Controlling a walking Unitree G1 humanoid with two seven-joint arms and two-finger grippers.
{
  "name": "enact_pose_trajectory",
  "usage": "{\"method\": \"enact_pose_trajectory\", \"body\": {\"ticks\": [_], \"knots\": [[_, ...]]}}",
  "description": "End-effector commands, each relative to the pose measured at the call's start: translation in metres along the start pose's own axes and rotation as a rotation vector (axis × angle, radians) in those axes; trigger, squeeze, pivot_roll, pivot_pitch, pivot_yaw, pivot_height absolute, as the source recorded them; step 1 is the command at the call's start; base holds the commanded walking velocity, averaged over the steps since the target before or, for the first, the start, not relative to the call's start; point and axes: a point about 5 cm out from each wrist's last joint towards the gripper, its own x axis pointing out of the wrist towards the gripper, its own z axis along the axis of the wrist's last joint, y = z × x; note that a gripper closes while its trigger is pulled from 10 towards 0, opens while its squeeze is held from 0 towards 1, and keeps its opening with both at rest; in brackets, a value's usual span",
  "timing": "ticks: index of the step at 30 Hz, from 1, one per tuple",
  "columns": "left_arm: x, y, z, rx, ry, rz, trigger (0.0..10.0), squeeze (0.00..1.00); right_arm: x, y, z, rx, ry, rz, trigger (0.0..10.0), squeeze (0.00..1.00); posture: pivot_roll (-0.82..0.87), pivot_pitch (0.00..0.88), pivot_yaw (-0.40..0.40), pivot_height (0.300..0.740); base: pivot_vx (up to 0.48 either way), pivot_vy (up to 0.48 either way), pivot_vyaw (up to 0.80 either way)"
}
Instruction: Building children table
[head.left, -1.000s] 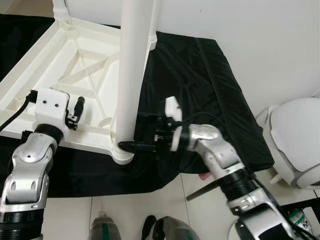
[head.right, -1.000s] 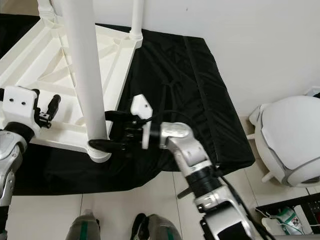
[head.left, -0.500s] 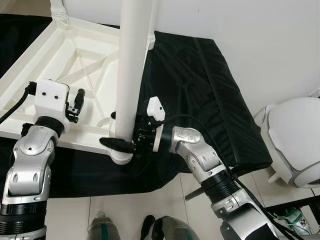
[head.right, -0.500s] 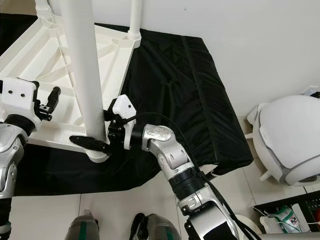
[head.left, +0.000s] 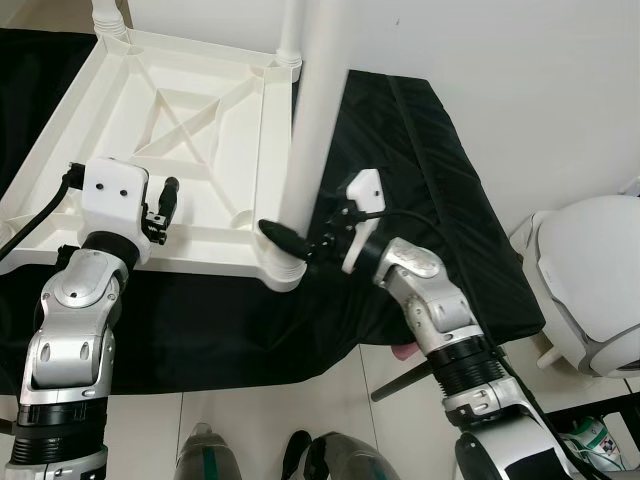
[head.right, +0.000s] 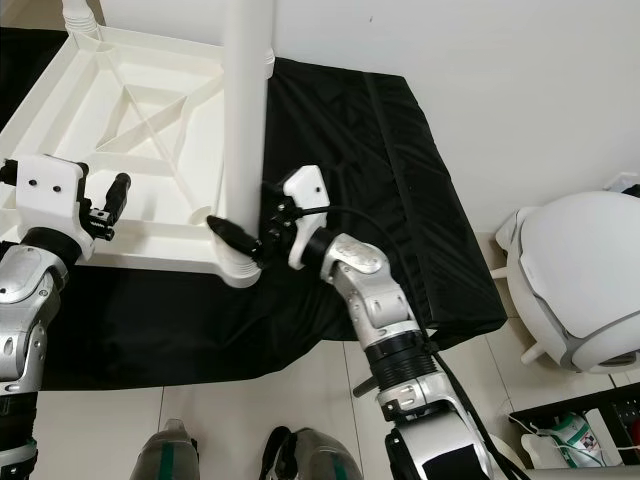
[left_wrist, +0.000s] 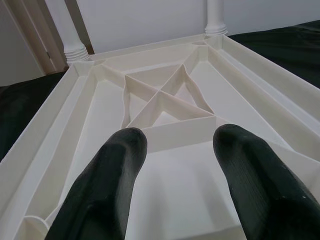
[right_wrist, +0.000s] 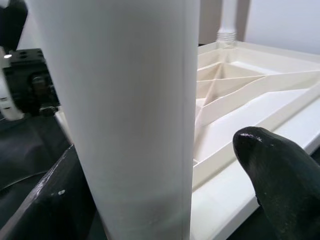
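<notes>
A white plastic children's table (head.left: 200, 262) lies upside down on a black cloth (head.left: 420, 180), its ribbed underside facing up. A thick white leg (head.left: 315, 120) stands in its near right corner. My right gripper (head.left: 290, 243) straddles the base of that leg. In the right wrist view one finger (right_wrist: 35, 200) presses against the leg (right_wrist: 130, 115), while the other finger (right_wrist: 280, 175) stands a little off it. My left gripper (head.left: 160, 208) hovers open over the table's near edge, with nothing between its fingers (left_wrist: 115, 165).
Two more legs (head.left: 290, 35) (head.left: 108, 15) stand in the far corners. A white rounded appliance (head.left: 590, 280) sits on the tiled floor to the right. The cloth-covered platform ends just before my feet. A white wall runs behind it.
The table has turned on the cloth, its near leg going to my right with my right gripper. The left gripper has stayed about where it was.
</notes>
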Motion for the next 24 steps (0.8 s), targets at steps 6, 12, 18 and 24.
{"method": "enact_pose_trajectory", "body": {"ticks": [6, 12, 18, 24], "knots": [[0.006, -0.007, -0.006, -0.011, 0.026, 0.044, 10.0, 0.0, -0.028, -0.032, 0.01, -0.073, -0.007, -0.159, 10.0, 0.0, 0.11, 0.036, -0.126, 0.74, 0.0, 0.0, 0.0], [0.01, -0.015, -0.008, -0.036, 0.053, -0.01, 10.0, 0.0, -0.048, -0.05, 0.009, -0.116, 0.027, -0.25, 10.0, 0.0, 0.1, 0.043, -0.11, 0.74, 0.0, 0.0, 0.0], [0.013, -0.018, -0.009, -0.047, 0.062, 0.003, 10.0, 0.0, -0.048, -0.051, 0.01, -0.109, 0.003, -0.31, 10.0, 0.0, 0.1, 0.047, -0.105, 0.74, 0.0, 0.0, 0.0], [0.015, -0.019, -0.01, -0.08, 0.068, 0.033, 10.0, 0.0, -0.04, -0.046, 0.008, -0.083, -0.023, -0.357, 10.0, 0.0, 0.1, 0.048, -0.106, 0.74, 0.0, 0.0, 0.0]]}}
